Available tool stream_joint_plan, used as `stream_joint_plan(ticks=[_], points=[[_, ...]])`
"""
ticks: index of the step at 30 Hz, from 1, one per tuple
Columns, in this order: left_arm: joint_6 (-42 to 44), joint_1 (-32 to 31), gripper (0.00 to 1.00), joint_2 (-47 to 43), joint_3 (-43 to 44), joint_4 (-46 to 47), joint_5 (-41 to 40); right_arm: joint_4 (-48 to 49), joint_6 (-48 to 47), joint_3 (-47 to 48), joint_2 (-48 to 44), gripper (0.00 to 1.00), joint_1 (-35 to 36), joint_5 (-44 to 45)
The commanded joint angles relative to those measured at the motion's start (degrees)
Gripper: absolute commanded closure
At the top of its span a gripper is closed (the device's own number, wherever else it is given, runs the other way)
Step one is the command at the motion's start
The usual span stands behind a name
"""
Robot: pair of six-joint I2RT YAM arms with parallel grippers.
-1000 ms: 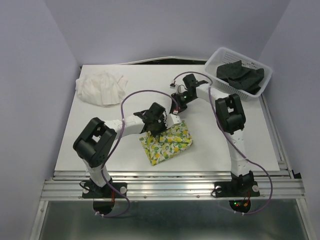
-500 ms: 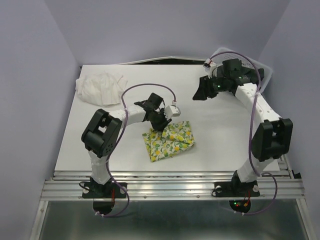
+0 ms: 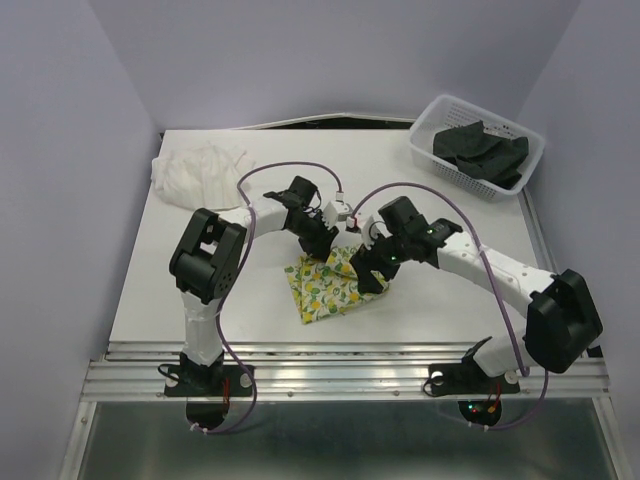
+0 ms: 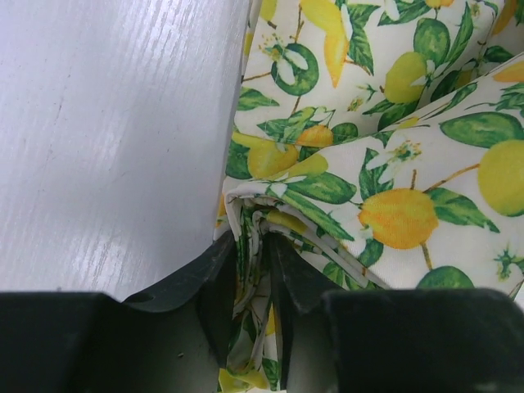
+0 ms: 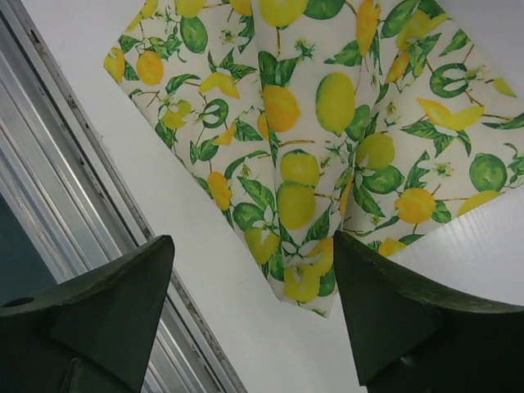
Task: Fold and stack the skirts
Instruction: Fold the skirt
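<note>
My left gripper (image 4: pixel 255 270) is letting go of an edge of the lemon-printed white cloth skirt (image 4: pixel 385 188); my right gripper (image 5: pixel 250 254) hovers spread above it

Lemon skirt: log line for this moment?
left gripper letting go of lemon skirt | right gripper open over it | black skirt in basket

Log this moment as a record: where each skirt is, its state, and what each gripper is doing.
lemon skirt: centre of table, partly folded, bunched up at one edge
white skirt: far left corner, crumpled heap
black skirt: bunched in basket, far right
left gripper: letting go of a fold at the lemon skirt's edge
right gripper: open over a corner of the lemon skirt, gripping nothing
</note>
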Motion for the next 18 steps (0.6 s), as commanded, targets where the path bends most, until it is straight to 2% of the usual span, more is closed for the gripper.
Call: stream_joint_plan(ticks=[1, 9, 12, 13, 16, 18], points=[[-0.1, 0.3, 0.63, 6.1, -3.5, -7.6, -8.0, 8.5, 2.8, -0.3, -0.1, 0.13, 2.9, 8.5], [-0.6, 0.6, 0.62, 5.4, -4.7, -6.6, -8.9, 14.8, 5.1, -4.6, 3.1, 0.20, 2.9, 20.0], [-0.9, 0.6, 0.62, 5.5, -4.8, -6.4, -8.9, 18.2, 6.1, -6.1, 3.8, 0.44, 2.9, 22.2], [-0.9, 0.6, 0.62, 5.4, -4.9, -6.0, -8.9, 19.8, 6.9, -6.3, 4.0, 0.63, 2.9, 23.1], [-1.1, 0.7, 0.63, 5.4, -5.2, -5.7, -9.2, 20.6, 9.8, -5.7, 5.3, 0.99, 1.9, 25.0], [-1.0, 0.8, 0.63, 5.4, -5.7, -5.5, -9.5, 20.5, 11.6, -4.9, 5.6, 0.99, -1.2, 22.7]])
